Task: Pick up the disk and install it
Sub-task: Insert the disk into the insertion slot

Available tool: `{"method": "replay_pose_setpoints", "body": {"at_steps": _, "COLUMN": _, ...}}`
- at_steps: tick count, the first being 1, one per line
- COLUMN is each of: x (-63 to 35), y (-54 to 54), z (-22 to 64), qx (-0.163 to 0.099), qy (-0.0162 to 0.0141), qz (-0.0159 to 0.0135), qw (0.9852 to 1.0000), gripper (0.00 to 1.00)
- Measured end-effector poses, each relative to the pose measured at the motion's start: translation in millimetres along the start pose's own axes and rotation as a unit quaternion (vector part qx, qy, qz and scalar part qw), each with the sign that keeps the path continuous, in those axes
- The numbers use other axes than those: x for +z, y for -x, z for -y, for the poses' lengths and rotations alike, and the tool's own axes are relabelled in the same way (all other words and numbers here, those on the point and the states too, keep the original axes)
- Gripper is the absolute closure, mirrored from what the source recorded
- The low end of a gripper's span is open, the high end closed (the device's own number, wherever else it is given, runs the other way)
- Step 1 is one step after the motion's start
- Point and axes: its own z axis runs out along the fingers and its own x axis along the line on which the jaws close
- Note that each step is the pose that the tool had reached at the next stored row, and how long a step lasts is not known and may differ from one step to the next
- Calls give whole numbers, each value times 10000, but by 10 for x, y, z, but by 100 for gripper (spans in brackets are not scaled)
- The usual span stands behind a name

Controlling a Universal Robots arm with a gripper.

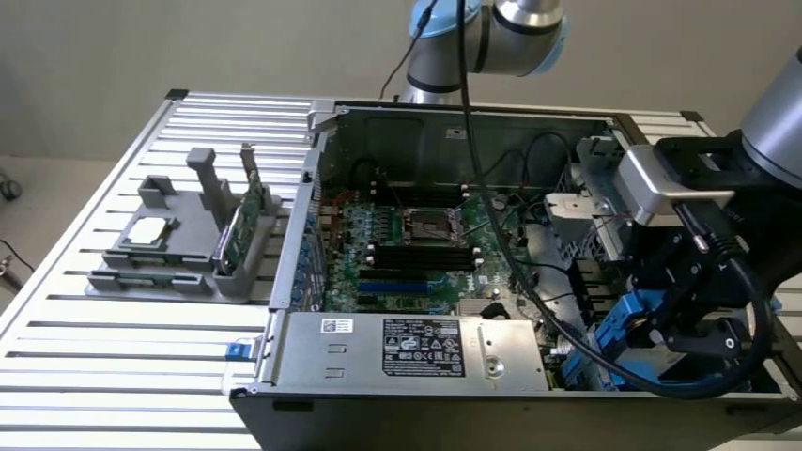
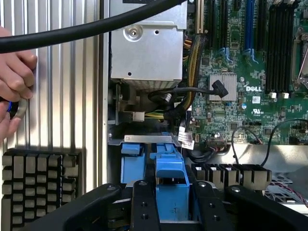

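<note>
Exterior view: the install step looks under way. The gripper (image 1: 645,334) hangs low in the case (image 1: 314,188), at the exterior view's right edge, with the disk (image 1: 614,331) in it.

Wrist view: matte black fingers (image 2: 144,207), part-closed, pinch the disk's glossy blue plastic carrier. It sits just above the case's grey sheet-metal bay (image 2: 144,139) and probably isn't seated. Seating calls for a square line-up, clear of the loose cables (image 2: 192,91). A hand (image 2: 14,82) rests on ribbed aluminium outside the case.

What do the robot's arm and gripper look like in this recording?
The arm is silver-grey tubing with light blue joint caps. A thick black cable hangs from it down to the wrist, where a silver box sits. The gripper is black, with flat fingers dotted with round screw holes.
</note>
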Motion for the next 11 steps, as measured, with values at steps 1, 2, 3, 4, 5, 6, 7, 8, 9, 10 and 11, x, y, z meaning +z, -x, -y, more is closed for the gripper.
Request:
{"method": "replay_pose_setpoints", "body": {"at_steps": 1, "x": 17, "y": 0, "z": 1, "qx": 0, "qy": 0, "qz": -1, "qw": 10000, "gripper": 67}}
{"method": "replay_pose_setpoints", "body": {"at_steps": 2, "x": 37, "y": -1, "z": 1, "qx": 0, "qy": 0, "qz": -1, "qw": 10000, "gripper": 67}}
{"method": "replay_pose_setpoints", "body": {"at_steps": 3, "x": 56, "y": -1, "z": 2, "qx": 0, "qy": 0, "qz": -2, "qw": 10000, "gripper": 67}}
{"method": "replay_pose_setpoints", "body": {"at_steps": 4, "x": 73, "y": -1, "z": 3, "qx": 0, "qy": 0, "qz": -3, "qw": 10000, "gripper": 67}}
{"method": "replay_pose_setpoints", "body": {"at_steps": 5, "x": 92, "y": -1, "z": 3, "qx": 0, "qy": 0, "qz": -3, "qw": 10000, "gripper": 67}}
{"method": "replay_pose_setpoints", "body": {"at_steps": 6, "x": 109, "y": -1, "z": 4, "qx": 0, "qy": 0, "qz": -4, "qw": 10000, "gripper": 67}}
{"method": "replay_pose_setpoints", "body": {"at_steps": 7, "x": 127, "y": -2, "z": 4, "qx": 1, "qy": 1, "qz": -6, "qw": 10000, "gripper": 66}}
{"method": "replay_pose_setpoints", "body": {"at_steps": 8, "x": 144, "y": -2, "z": 5, "qx": 1, "qy": 1, "qz": -8, "qw": 10000, "gripper": 66}}
{"method": "replay_pose_setpoints", "body": {"at_steps": 9, "x": 161, "y": -2, "z": 5, "qx": 1, "qy": 0, "qz": -10, "qw": 10000, "gripper": 59}}
{"method": "replay_pose_setpoints", "body": {"at_steps": 10, "x": 177, "y": -1, "z": 7, "qx": 1, "qy": 0, "qz": -11, "qw": 10000, "gripper": 59}}
{"method": "replay_pose_setpoints", "body": {"at_steps": 11, "x": 191, "y": -1, "z": 7, "qx": 1, "qy": 1, "qz": -12, "qw": 10000, "gripper": 59}}
